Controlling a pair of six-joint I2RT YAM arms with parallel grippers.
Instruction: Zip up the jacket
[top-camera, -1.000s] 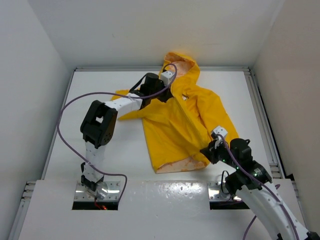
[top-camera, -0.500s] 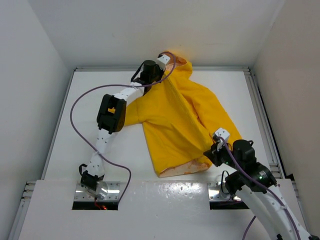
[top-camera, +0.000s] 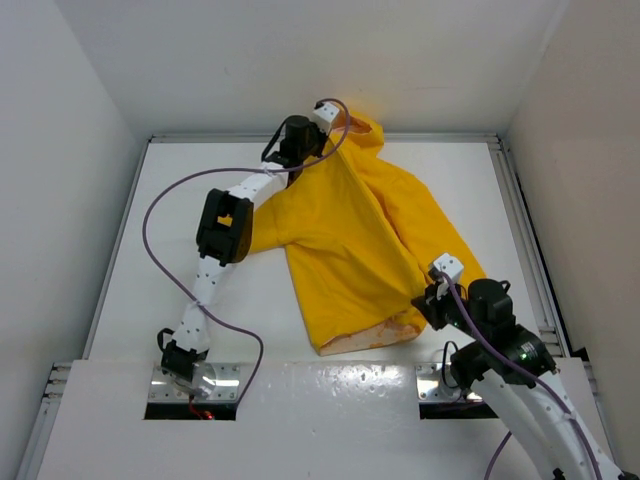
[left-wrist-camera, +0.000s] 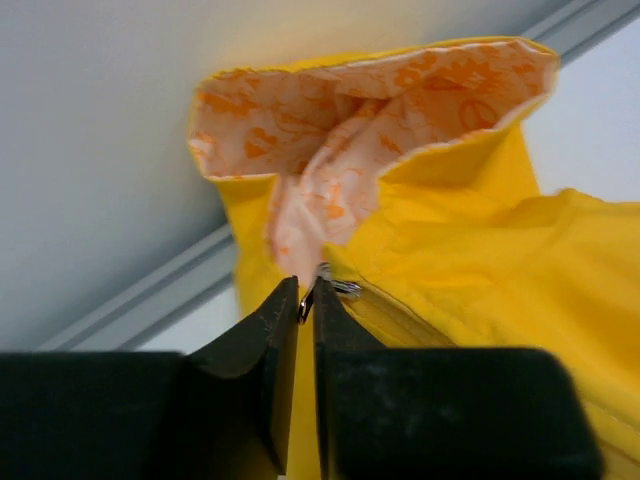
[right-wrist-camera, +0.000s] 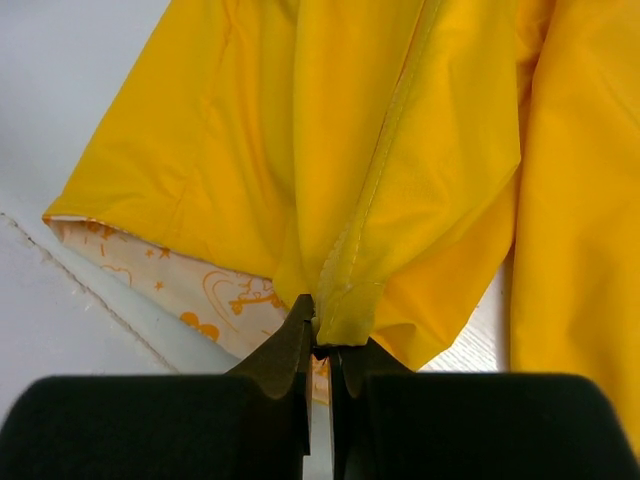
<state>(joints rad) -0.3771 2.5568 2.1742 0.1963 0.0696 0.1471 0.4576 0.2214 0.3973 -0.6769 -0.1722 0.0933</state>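
The bright-yellow jacket (top-camera: 360, 240) lies stretched across the white table, hood at the far edge, hem near the front. My left gripper (top-camera: 318, 148) is at the collar below the hood, shut on the metal zipper pull (left-wrist-camera: 318, 290); the orange-printed white lining (left-wrist-camera: 340, 130) of the hood shows above it. My right gripper (top-camera: 424, 300) is at the hem's near right corner, shut on the bottom end of the zipper seam (right-wrist-camera: 345, 300). The closed zipper line (right-wrist-camera: 395, 130) runs up from the jaws between the two yellow front panels.
White walls close the table on three sides, with a metal rail (top-camera: 525, 240) along the right edge and one along the back (left-wrist-camera: 150, 290). The left arm's purple cable (top-camera: 150, 215) loops over the left of the table. The jacket's left sleeve (top-camera: 262, 232) lies by the left arm.
My left gripper has moved from mid-chest up to the collar at the far edge, pulling the jacket taut and closing the front. My right gripper has kept its hold at the hem.
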